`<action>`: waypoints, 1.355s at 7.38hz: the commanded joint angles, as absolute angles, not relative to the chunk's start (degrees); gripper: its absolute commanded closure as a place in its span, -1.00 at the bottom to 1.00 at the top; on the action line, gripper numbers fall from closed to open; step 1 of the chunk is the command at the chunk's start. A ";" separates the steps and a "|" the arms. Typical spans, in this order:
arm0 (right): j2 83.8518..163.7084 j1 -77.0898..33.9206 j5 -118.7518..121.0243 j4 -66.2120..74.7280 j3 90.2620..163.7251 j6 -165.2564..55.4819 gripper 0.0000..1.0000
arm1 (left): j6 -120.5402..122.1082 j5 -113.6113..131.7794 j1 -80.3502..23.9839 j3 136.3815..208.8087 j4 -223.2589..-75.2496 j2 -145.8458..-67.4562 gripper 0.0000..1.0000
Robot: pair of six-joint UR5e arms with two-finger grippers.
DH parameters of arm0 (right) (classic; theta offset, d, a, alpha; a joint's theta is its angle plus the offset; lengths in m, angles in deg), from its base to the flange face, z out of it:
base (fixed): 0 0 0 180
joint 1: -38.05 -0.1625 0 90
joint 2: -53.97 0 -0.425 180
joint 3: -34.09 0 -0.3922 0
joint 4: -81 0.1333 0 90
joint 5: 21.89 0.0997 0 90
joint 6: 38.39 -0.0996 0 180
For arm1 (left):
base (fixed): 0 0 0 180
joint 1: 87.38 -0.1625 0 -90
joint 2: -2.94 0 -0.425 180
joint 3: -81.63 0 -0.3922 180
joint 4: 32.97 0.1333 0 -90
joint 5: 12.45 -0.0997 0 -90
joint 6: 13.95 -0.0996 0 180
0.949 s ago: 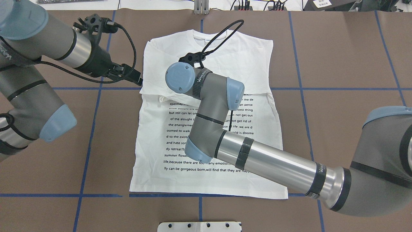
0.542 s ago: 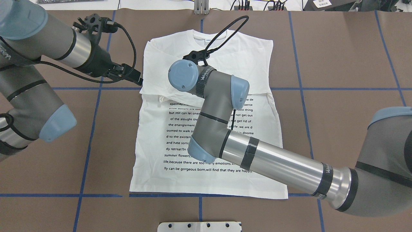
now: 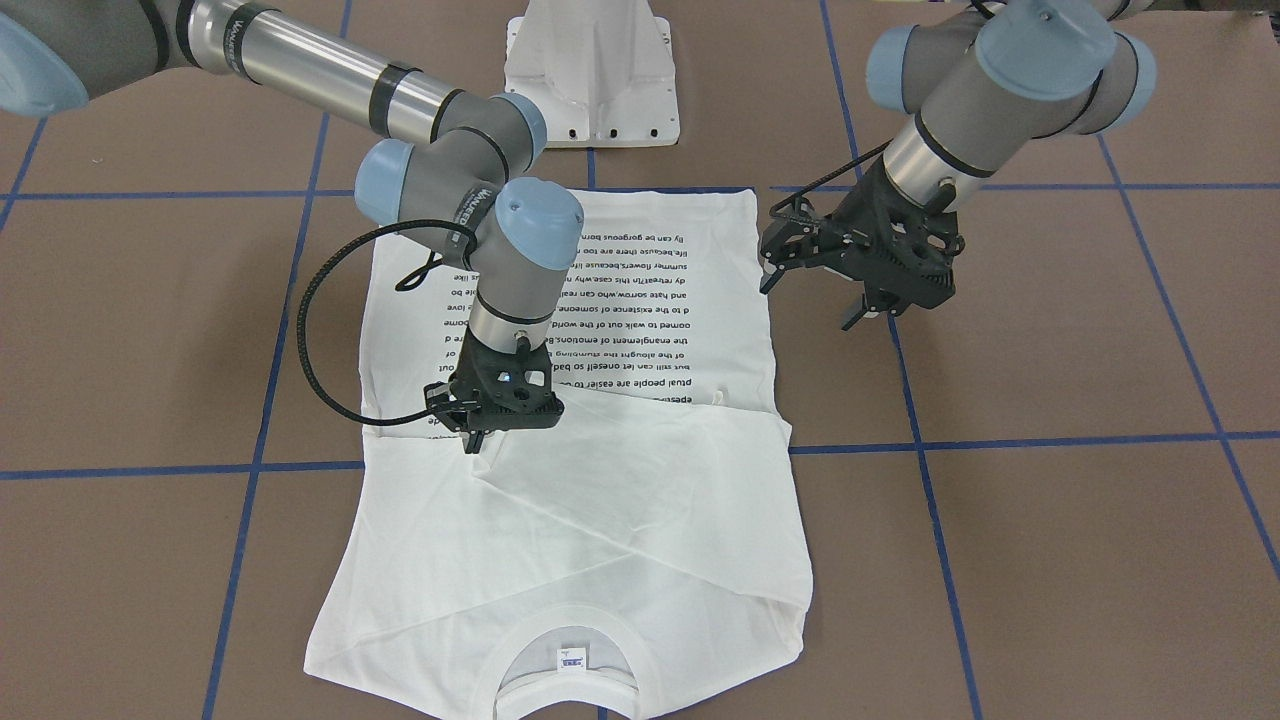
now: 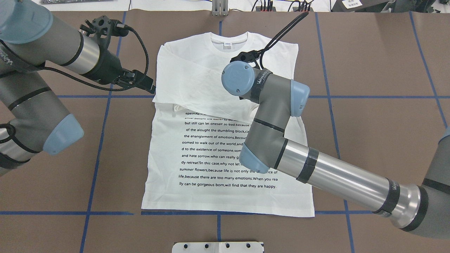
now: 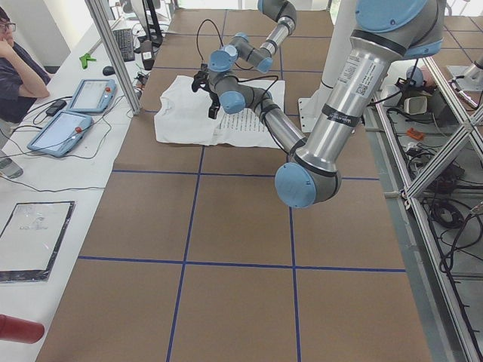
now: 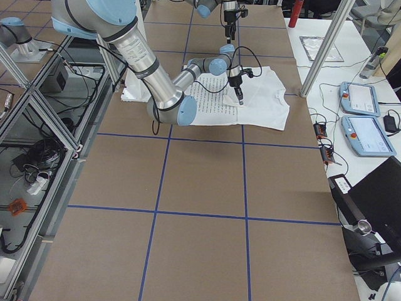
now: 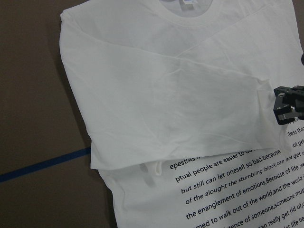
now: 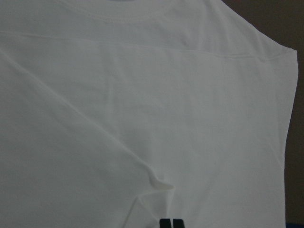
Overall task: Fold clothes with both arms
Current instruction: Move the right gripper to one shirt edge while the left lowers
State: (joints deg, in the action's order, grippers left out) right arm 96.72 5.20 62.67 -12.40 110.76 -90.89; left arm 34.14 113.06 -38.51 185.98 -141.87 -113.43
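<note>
The white T-shirt (image 4: 211, 154) lies flat on the brown table with the black text up and the collar (image 4: 228, 38) at the far side. A sleeve is folded slantwise across the chest (image 3: 600, 480). My right gripper (image 3: 478, 440) stands over the chest fold, pointing down. Its fingers are together on the sleeve end, which peaks just ahead of the fingertips (image 8: 171, 223). It also shows in the left wrist view (image 7: 285, 107). In the overhead view the wrist hides it. My left gripper (image 3: 808, 303) is open and empty, hovering beside the shirt's edge at armpit level (image 4: 149, 87).
The white pedestal base (image 3: 590, 70) stands at the robot's side of the table, just beyond the shirt hem. Blue tape lines (image 4: 98, 147) cross the brown table. Tablets and a seated person (image 5: 19, 68) are beyond the table's far side.
My right wrist has moved to the right across the chest, away from the left gripper, and more of the text now shows. The left arm has not moved.
</note>
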 commanded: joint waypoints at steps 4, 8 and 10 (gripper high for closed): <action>101.52 4.47 62.66 -12.42 114.77 -88.84 1.00 | 34.13 113.06 -38.60 185.86 -141.87 -113.51 -1.00; 105.02 4.04 63.89 -12.42 121.67 -87.09 -1.00 | 34.22 112.80 -38.51 185.86 -141.87 -113.42 -1.00; 110.54 3.86 70.90 -11.90 130.89 -88.65 -1.00 | 35.18 112.01 -38.86 186.56 -141.52 -111.68 -1.00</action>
State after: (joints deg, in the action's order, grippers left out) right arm 106.85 4.00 67.12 -12.26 124.87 -87.65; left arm 34.74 112.57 -38.64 186.10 -141.67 -112.98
